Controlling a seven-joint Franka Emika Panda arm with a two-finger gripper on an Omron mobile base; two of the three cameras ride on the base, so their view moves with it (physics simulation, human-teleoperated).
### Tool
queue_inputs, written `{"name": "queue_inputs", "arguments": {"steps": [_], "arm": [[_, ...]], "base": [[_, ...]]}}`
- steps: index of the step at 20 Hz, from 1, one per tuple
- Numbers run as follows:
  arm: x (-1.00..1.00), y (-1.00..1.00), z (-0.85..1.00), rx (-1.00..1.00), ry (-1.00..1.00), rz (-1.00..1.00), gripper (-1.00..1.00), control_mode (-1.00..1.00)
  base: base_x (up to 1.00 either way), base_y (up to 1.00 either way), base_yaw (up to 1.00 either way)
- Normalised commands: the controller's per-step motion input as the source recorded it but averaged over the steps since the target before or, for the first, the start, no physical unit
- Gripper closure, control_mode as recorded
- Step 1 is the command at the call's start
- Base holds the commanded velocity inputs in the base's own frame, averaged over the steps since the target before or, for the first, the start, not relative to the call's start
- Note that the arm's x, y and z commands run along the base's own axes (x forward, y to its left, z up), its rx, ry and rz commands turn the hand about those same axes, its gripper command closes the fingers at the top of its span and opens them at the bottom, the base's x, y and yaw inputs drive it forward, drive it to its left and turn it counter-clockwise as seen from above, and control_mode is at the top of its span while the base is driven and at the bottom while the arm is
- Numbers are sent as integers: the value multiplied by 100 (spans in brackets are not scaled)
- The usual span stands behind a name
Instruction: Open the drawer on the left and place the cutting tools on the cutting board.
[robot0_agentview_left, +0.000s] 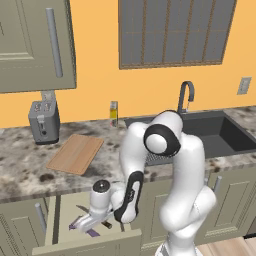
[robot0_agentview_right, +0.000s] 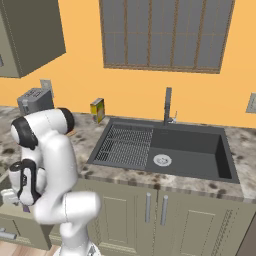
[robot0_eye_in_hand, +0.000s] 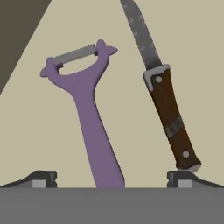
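Item: claw (robot0_eye_in_hand: 112, 180). Jaws spread wide, gripping nothing; fingertips (robot0_eye_in_hand: 43, 178) showing low in the hand view. In the left base view the claw (robot0_agentview_left: 80, 222) hangs low inside the pulled-out drawer (robot0_agentview_left: 62, 212).

Item: purple peeler (robot0_eye_in_hand: 85, 113). Lies flat on the pale drawer floor, straight ahead of the claw, its handle end between the two fingertips, its blade head at the far end.

Item: knife (robot0_eye_in_hand: 164, 103). Lies flat just beside the peeler, apart from it. The dark brown handle's butt sits just beyond one fingertip; the silver blade runs away from the claw.

Item: drawer. Open below the table (robot0_agentview_left: 20, 170) edge, with the claw over its contents.

Item: cutting board (robot0_agentview_left: 76, 153). Flat on the table, above and behind the claw, bare.

Item: toaster (robot0_agentview_left: 44, 121). Grey, farther back than the board, against the orange wall.

Item: sink (robot0_agentview_right: 200, 155). Dark basin with a ridged rack (robot0_agentview_right: 125, 145), well apart from the claw.
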Motion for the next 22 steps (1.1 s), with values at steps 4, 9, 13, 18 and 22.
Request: {"name": "queue_inputs", "arguments": {"steps": [4, 9, 13, 18, 22], "arm": [[20, 49, 0, 0, 0, -5, -100, -100], [29, 36, 0, -1, 0, -6, -100, -100], [5, 0, 0, 0, 0, 0, -100, -100], [14, 12, -13, -1, 0, 0, -100, -100], [16, 21, -38, -6, 1, 0, -100, -100]], "base": [[0, 0, 0], [0, 0, 0], [0, 0, 0], [0, 0, 0], [0, 0, 0]]}}
